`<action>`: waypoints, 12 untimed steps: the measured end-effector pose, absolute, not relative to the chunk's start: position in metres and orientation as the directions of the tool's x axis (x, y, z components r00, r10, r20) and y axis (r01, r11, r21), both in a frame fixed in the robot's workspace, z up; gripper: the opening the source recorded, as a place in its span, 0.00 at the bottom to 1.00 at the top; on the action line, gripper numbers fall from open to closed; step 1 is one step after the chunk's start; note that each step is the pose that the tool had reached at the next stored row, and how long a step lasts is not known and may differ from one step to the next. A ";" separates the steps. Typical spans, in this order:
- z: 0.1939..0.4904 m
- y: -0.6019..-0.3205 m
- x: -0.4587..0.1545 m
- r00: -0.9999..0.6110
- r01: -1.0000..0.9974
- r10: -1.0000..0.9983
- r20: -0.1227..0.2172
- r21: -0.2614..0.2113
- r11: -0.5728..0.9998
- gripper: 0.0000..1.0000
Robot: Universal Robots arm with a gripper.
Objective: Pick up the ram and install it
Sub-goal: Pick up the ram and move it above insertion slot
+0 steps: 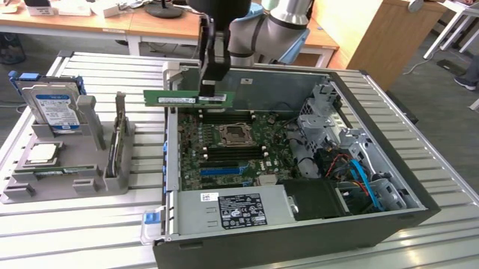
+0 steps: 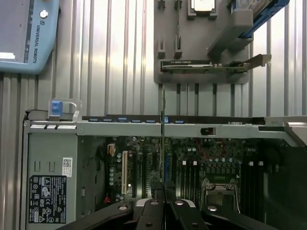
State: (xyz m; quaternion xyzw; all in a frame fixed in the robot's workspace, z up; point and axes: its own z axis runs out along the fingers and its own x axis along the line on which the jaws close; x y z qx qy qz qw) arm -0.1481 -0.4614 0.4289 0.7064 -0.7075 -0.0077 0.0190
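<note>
We note:
- Slatted metal table (image 1: 75, 235) carries open computer case (image 1: 419, 207), motherboard (image 1: 224, 151) exposed.
- Grey parts holder (image 1: 90, 185) sits beside case, on exterior view's left.
- Gripper (image 1: 207, 84) hangs over far end of board, jaws clamped on ram (image 1: 176, 99).
- Ram in air, standing on edge, gripped at top edge toward its exterior-view-right end.
- Long axis runs exterior view's left to right. We judge it parallel to dark slots (image 1: 224, 119) just below, not touching them.
</note>
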 end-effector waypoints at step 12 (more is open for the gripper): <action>0.429 -0.461 -0.110 -0.001 -0.999 -1.000 0.016 0.038 0.002 0.11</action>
